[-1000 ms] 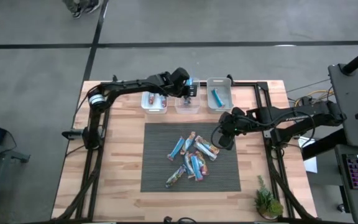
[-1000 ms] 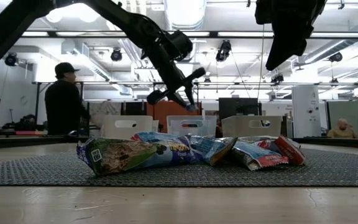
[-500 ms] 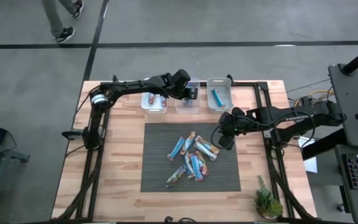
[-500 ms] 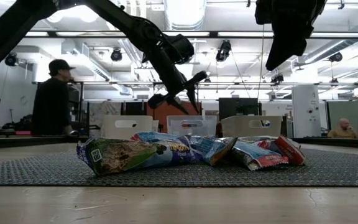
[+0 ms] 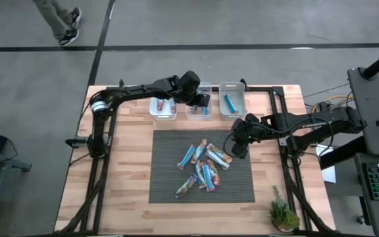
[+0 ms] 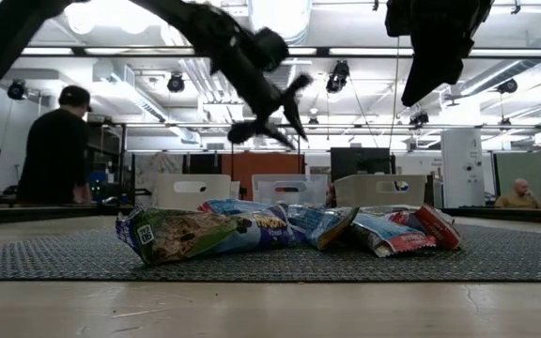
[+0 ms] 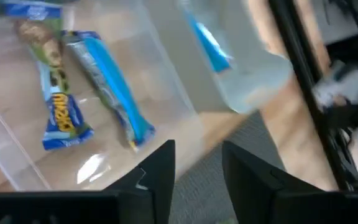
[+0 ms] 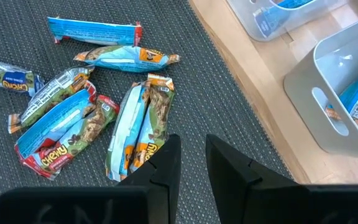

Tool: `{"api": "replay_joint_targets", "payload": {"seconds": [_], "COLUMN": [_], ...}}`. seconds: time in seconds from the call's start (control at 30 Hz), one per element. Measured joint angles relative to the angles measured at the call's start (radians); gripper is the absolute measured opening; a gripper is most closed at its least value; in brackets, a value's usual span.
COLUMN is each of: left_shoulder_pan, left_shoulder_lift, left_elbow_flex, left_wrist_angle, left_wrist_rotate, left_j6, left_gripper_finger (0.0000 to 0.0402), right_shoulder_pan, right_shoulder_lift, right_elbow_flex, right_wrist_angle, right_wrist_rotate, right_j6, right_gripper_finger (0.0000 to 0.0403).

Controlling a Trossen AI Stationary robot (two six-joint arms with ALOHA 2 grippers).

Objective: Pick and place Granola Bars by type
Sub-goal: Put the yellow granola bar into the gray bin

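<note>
The bars (image 5: 202,164) are lying heaped on the mat (image 5: 166,184), nearest the front table edge, with about eight left to sort. Just beyond the heap, at the mat's right edge, the right gripper (image 5: 237,149) is hovering over the bars with its fingers a narrow gap apart and nothing between them. Beyond the mat three bins are standing in a row: the left bin (image 5: 163,107) is holding two red-printed bars, the middle bin (image 5: 199,109) two blue bars, the right bin (image 5: 233,99) one blue bar. The left gripper (image 5: 201,100) is hanging over the middle bin, fingers apart and empty, so the step in hand looks like a drop just finished. Against the frame a second ago, that claw is standing wider, the bar it carried is gone from it, and it is sitting higher above the bins. Next, one arm probably needs to come down on a bar on the mat, picking one clear of its neighbours.
</note>
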Motion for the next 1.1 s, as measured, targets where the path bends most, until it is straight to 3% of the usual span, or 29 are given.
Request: {"api": "replay_joint_targets", "payload": {"seconds": [0.37,0.57,0.8,1.1], "left_shoulder_pan": [-0.09,-0.159,-0.291,-0.459], "left_shoulder_lift": [-0.191,-0.282,-0.386,-0.53], "left_elbow_flex": [0.0,0.0,-0.028,-0.239], "left_wrist_angle": [-0.031,-0.074,-0.125,-0.071], "left_wrist_rotate": [-0.009,-0.011,-0.012,-0.067], "left_j6": [0.131,0.238,0.475,0.533], "left_gripper_finger": [0.0005,0.0,0.0,0.0], "right_shoulder_pan": [0.0,0.0,0.0,0.0], "right_shoulder_lift": [0.0,0.0,0.0,0.0], "right_elbow_flex": [0.0,0.0,0.006,0.007], "right_wrist_angle": [0.003,0.022,0.049,0.087], "right_wrist_rotate": [-0.002,-0.002,-0.012,-0.131], "right_j6": [-0.003,-0.003,-0.003,-0.03], "right_gripper_finger": [0.0068,0.0068,0.0068,0.0061]}}
